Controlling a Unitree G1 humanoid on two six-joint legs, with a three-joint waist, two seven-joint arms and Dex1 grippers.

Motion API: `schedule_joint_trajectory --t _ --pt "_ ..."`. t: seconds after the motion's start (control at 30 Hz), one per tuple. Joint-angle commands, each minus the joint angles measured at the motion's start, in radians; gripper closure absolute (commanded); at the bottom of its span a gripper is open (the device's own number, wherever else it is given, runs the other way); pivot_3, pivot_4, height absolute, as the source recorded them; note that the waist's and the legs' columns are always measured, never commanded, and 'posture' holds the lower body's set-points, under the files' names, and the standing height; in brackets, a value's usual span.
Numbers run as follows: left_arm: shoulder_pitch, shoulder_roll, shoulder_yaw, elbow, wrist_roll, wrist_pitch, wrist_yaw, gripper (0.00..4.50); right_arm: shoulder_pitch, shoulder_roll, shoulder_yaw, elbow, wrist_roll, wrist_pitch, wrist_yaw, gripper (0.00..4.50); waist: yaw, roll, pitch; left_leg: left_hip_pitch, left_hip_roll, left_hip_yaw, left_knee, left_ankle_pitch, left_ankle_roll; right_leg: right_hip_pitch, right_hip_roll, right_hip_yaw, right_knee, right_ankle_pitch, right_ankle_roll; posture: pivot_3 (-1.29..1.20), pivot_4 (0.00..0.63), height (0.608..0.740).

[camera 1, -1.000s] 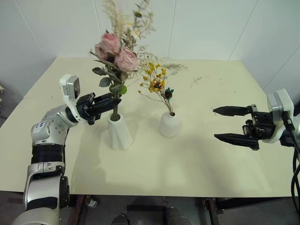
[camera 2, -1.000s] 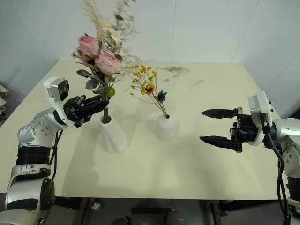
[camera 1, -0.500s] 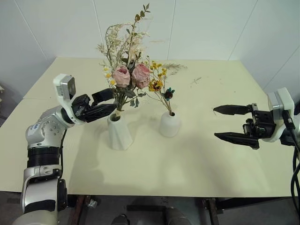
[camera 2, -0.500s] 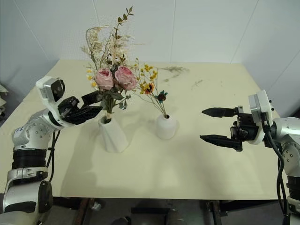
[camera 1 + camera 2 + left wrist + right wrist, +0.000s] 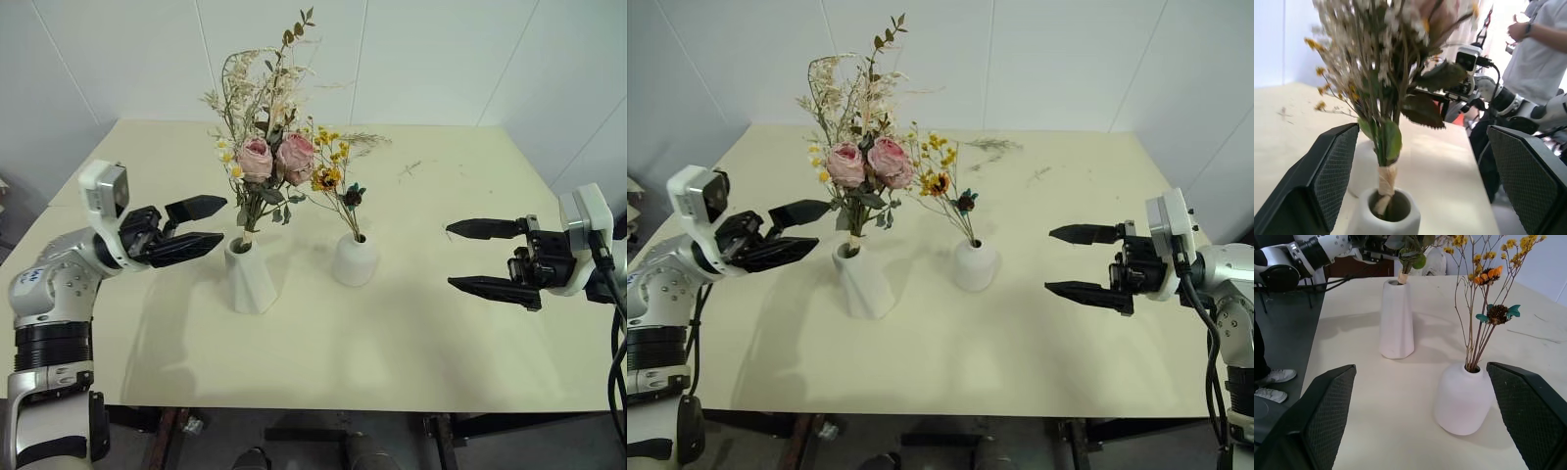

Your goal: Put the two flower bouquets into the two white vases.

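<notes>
Yellow spray (image 5: 1484, 289) stands in rounded vase (image 5: 1463, 399).

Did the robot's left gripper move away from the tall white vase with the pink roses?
Yes. The left gripper let go of the rose bouquet and pulled back leftward from the tall vase; its fingers now stand open beside it.

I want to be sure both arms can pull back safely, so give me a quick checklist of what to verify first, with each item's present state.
1. Large bunch of pink roses, green leaves and pale grasses has its wrapped stem down in the tall tapered white vase: ok.
2. Slim spray of small yellow dried flowers stands in the short rounded white vase: ok.
3. Left tool open and apart from the rose bunch: ok.
4. Right tool open, holding nothing: ok.
5. Both vases upright on the cream table: ok.
6. Rose bunch steady on its own: cannot tell; it leans a little.
</notes>
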Motion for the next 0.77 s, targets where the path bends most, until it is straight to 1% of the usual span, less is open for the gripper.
schedule_joint_trajectory --t 0.03,0.13,0.2,0.3,0.43,0.63,0.77 --pt "0.023 0.060 0.081 0.005 0.011 -0.052 0.018 0.03 -0.002 -0.007 -0.017 -0.009 0.002 -0.014 0.008 0.00 -0.003 0.000 0.000 0.000 0.000 0.000 0.000 0.000 0.000 0.000 0.000 0.000 0.000 0.000 0.000 0.00 0.150 0.740" --pt "0.051 0.108 0.129 0.014 0.018 -0.077 0.030 0.03 0.011 -0.018 -0.029 -0.016 0.009 -0.003 0.009 0.00 0.000 0.000 0.000 0.000 0.000 0.000 0.000 0.000 0.000 0.000 0.000 0.000 0.000 0.000 -0.001 0.00 0.150 0.740" --pt "0.062 0.140 0.173 0.051 0.025 -0.134 0.013 0.03 0.015 -0.032 -0.036 -0.010 0.010 0.005 0.016 0.00 -0.001 0.000 0.000 0.000 0.000 0.000 0.000 0.000 0.000 0.000 0.000 0.000 0.000 0.000 -0.001 0.00 0.150 0.740" --pt "0.088 0.173 0.198 0.093 0.029 -0.176 -0.031 0.03 0.009 -0.049 -0.041 0.025 -0.002 -0.005 0.027 0.00 0.000 0.000 0.000 0.000 0.000 0.000 0.000 0.000 0.000 0.000 0.000 0.000 0.000 -0.001 -0.001 0.00 0.150 0.740" --pt "0.110 0.215 0.186 0.180 0.065 -0.227 -0.088 0.03 -0.018 -0.069 -0.043 0.087 -0.017 -0.010 0.027 0.00 0.000 0.001 0.000 0.000 0.000 0.001 0.000 -0.001 0.001 0.000 0.000 0.000 -0.001 -0.001 -0.002 0.00 0.150 0.740" --pt "0.062 0.232 0.128 0.320 0.124 -0.287 -0.164 0.03 -0.001 -0.095 -0.058 0.097 -0.021 0.002 0.036 0.00 0.001 0.001 0.001 0.000 0.000 0.001 -0.001 -0.001 0.001 -0.001 0.000 0.000 -0.001 -0.002 -0.002 0.00 0.150 0.740" --pt "0.052 0.236 0.122 0.303 0.094 -0.258 -0.187 0.03 0.031 -0.100 -0.088 0.064 0.007 0.026 0.036 0.00 0.001 0.001 0.001 0.000 0.000 0.001 -0.001 -0.002 0.002 -0.001 0.000 0.000 0.000 -0.003 -0.001 0.00 0.150 0.740"
